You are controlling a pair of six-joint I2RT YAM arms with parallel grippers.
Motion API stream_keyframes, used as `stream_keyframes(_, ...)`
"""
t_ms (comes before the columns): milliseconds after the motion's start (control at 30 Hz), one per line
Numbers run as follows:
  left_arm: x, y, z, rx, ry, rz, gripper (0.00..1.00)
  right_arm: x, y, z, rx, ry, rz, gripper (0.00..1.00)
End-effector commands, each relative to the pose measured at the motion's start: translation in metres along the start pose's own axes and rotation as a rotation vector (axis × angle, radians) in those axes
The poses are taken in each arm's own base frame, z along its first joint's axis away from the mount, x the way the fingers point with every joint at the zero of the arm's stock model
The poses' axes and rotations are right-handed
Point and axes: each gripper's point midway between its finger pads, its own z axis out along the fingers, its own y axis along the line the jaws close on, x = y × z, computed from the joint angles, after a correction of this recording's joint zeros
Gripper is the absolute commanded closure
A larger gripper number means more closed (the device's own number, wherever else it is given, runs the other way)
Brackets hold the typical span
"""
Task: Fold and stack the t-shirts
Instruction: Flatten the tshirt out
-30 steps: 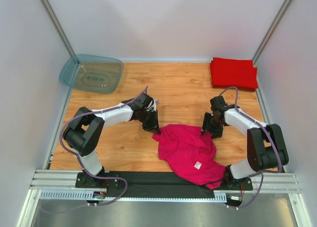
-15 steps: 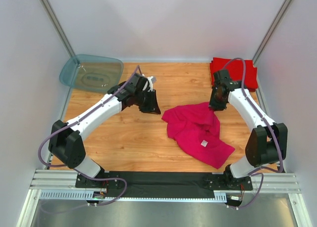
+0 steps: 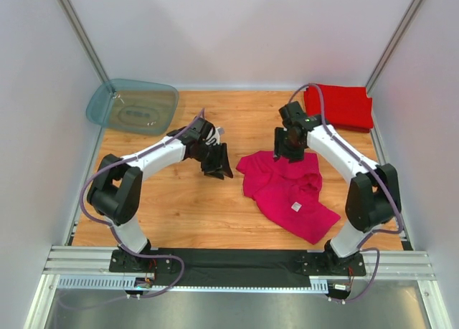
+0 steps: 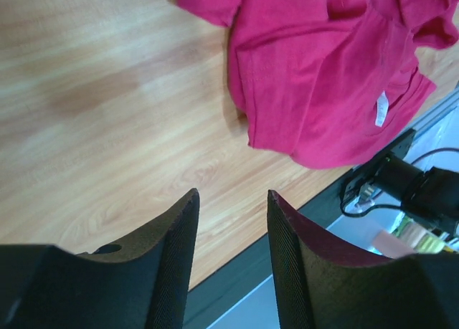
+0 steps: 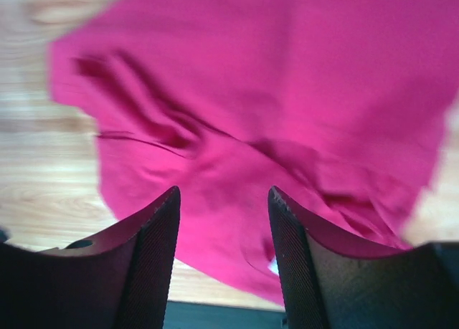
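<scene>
A magenta-pink t-shirt (image 3: 287, 191) lies crumpled on the wooden table right of centre, its white neck label (image 3: 295, 208) facing up. Folded red t-shirts (image 3: 338, 105) sit stacked in the back right corner. My left gripper (image 3: 217, 165) hangs open just left of the pink shirt, with nothing between its fingers. In the left wrist view this gripper (image 4: 232, 194) sits over bare wood, the pink shirt (image 4: 323, 78) beyond it. My right gripper (image 3: 287, 151) is open over the shirt's far edge. The right wrist view shows it (image 5: 223, 191) above pink cloth (image 5: 272, 92), holding nothing.
A translucent blue-grey tub (image 3: 133, 107) stands at the back left corner. White walls close in both sides and the back. A black strip and metal rail (image 3: 237, 261) run along the near edge between the arm bases.
The pink shirt was pulled away from the near edge toward the middle and let go. The left gripper opened. The right gripper moved left over the shirt; the left gripper drew back a little.
</scene>
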Motion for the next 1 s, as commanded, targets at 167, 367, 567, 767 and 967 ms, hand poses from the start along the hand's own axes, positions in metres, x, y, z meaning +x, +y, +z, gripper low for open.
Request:
stream_keyframes(167,-0.047,0.015,0.024,0.095,-0.043,-0.035,0.48,-0.042,0.084,0.038,-0.243,-0.085,-0.243,0.45)
stream_keyframes(367,-0.071,0.018,0.054,0.114,-0.031,-0.019,0.48,-0.043,0.103,0.069,-0.315,-0.028,-0.331,0.44)
stream_keyframes(567,-0.083,0.021,0.075,0.141,-0.022,-0.019,0.48,-0.043,0.116,0.084,-0.337,-0.023,-0.330,0.54)
stream_keyframes(767,-0.086,0.024,0.088,0.164,-0.022,-0.026,0.48,-0.045,0.111,0.089,-0.293,-0.041,-0.308,0.55)
stream_keyframes(967,-0.090,0.014,0.094,0.221,-0.017,-0.034,0.70,-0.054,0.105,0.073,-0.257,-0.083,-0.290,0.95)
